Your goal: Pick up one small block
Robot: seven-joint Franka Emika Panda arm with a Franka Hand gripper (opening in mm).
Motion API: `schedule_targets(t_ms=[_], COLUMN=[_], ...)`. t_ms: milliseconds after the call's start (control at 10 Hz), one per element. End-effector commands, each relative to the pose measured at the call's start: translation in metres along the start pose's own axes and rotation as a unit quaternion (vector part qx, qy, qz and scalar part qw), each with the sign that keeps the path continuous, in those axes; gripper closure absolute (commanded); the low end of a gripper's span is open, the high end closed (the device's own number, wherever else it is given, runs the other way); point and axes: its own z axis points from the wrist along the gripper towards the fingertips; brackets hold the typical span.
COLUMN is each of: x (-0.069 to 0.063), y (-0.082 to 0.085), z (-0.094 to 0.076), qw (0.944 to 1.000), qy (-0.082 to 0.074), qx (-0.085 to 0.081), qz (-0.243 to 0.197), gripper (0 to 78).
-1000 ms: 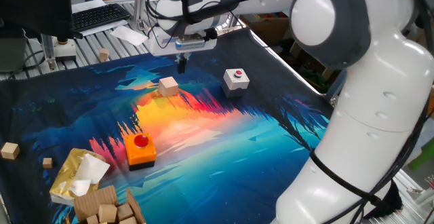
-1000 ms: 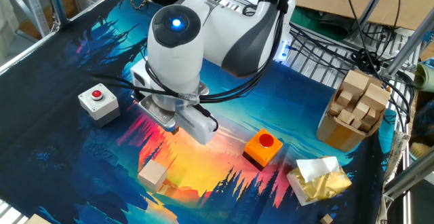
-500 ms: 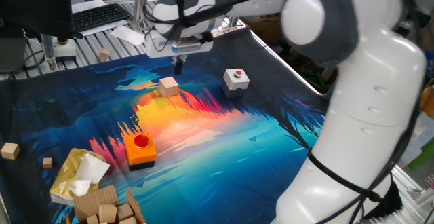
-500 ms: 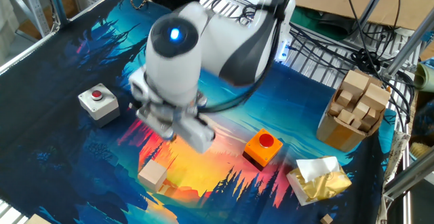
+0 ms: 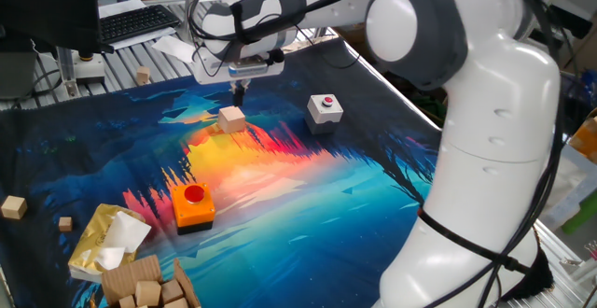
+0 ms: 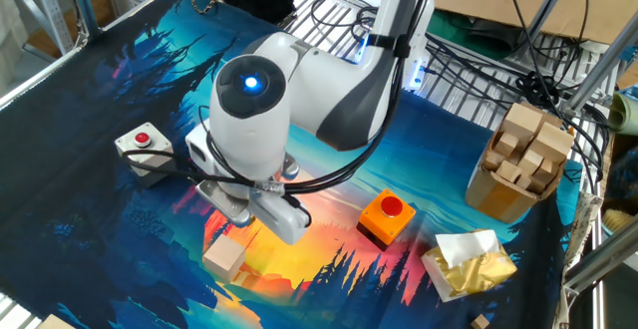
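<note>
The small block is a pale tan wooden cube that lies on the coloured mat, left of the white red-button box. It also shows in the other fixed view, near the mat's front edge. My gripper hangs just above and slightly behind the block, not touching it. Its dark fingers show as one narrow tip, so it looks shut and empty. In the other fixed view the arm's wrist hides the fingers.
An orange button box stands on the mat's near part. A yellow packet with tissue and a pile of browner cubes lie at the front left. Tinier cubes lie off to the left. The white box is beside the arm.
My gripper has moved left and closer to the small block, still above it. The block and the boxes have not moved.
</note>
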Motion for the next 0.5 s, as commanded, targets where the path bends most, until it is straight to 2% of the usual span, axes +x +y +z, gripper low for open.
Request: schedule_targets(t_ms=[100, 500], x=[-0.0216, -0.0231], y=[-0.0134, -0.0123], z=[0.0109, 0.0140], qw=[0.9999, 0.9998], qy=[-0.004, -0.004], qx=[-0.002, 0.000], qz=[-0.016, -0.020], gripper=[77.6, 77.6])
